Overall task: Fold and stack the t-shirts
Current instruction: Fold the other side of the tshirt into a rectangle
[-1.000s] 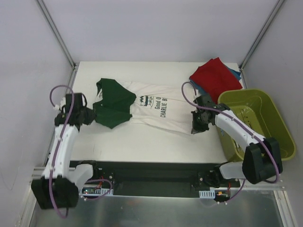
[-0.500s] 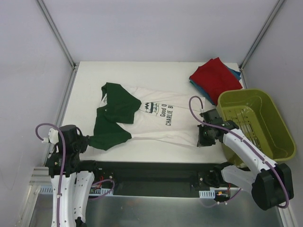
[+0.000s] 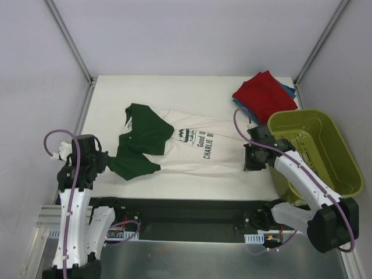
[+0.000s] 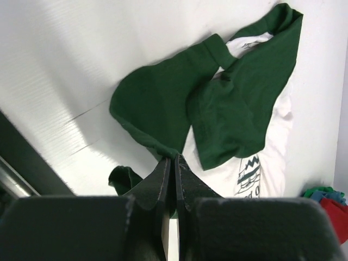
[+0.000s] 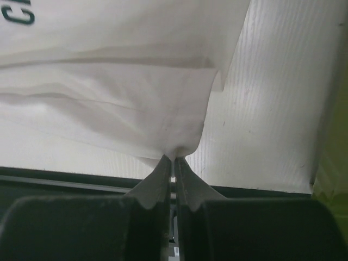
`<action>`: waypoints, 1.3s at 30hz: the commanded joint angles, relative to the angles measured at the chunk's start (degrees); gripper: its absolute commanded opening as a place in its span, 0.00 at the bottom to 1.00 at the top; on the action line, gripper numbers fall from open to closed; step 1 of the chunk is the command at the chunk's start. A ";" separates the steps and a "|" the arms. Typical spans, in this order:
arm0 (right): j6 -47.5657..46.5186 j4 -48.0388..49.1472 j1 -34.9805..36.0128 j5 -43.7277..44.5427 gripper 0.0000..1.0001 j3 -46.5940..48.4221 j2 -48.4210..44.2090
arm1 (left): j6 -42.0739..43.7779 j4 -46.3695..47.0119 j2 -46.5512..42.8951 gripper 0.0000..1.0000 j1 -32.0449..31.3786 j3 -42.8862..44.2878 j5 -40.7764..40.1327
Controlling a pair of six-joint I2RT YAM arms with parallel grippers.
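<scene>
A cream-white t-shirt (image 3: 226, 154) with dark green sleeves (image 3: 145, 131) and black chest lettering lies spread across the middle of the table. My left gripper (image 3: 106, 162) is shut on the lower green sleeve (image 4: 157, 103) at the shirt's left end, its tips (image 4: 174, 159) pinching a fold of the cloth. My right gripper (image 3: 249, 158) is shut on the white hem corner (image 5: 174, 136) at the right end, the cloth bunched at its tips (image 5: 174, 159). A folded red t-shirt (image 3: 264, 96) lies on a teal-blue one (image 3: 289, 90) at the back right corner.
An olive-green plastic basket (image 3: 343, 152) stands at the table's right edge, just right of my right arm, and its wall (image 5: 341, 163) shows in the right wrist view. A black rail (image 3: 186, 210) runs along the near edge. Metal posts (image 3: 70, 40) rise at the back corners.
Both grippers pulled the shirt toward the near edge, then eased back a little. The left arm drew well back toward its base, and the green sleeves shifted and spread.
</scene>
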 commanded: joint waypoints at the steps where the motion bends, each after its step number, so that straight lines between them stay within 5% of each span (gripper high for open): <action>1: -0.90 -0.65 -2.64 4.20 0.06 8.40 5.79 | 1.14 12.26 9.67 0.00 0.23 5.26 0.62; 9: -4.24 -0.65 -7.38 3.59 0.06 20.54 19.33 | 4.74 20.11 36.47 0.00 0.06 19.15 4.49; 21: -4.95 -0.92 -11.87 2.62 0.14 38.74 43.93 | 16.25 20.55 78.66 0.01 -1.70 57.19 12.40; 25: -6.79 -1.62 -12.05 5.34 0.22 44.36 47.99 | 16.78 18.62 85.79 0.21 -1.70 61.26 14.42; 27: -7.32 -1.97 -11.96 5.61 0.45 45.42 48.00 | 17.22 18.53 86.24 0.44 -1.79 61.35 14.95; 28: -7.58 -1.97 -12.04 5.18 0.56 45.52 47.65 | 17.75 18.44 86.07 0.71 -1.70 61.26 15.56; 31: -8.64 -0.92 -11.52 2.72 0.64 44.64 44.67 | 20.12 17.91 83.44 0.93 -1.88 59.78 17.41; 35: -9.43 0.75 -8.63 0.78 0.77 40.69 39.48 | 21.62 17.91 73.88 0.99 -2.14 52.58 17.50; 37: -9.08 1.63 -7.04 0.78 0.96 38.23 36.67 | 21.71 18.18 68.69 0.99 -2.93 46.52 17.15; 39: -8.64 2.77 -4.76 -2.98 0.97 35.25 34.65 | 22.06 18.70 66.30 0.99 -4.15 41.35 17.15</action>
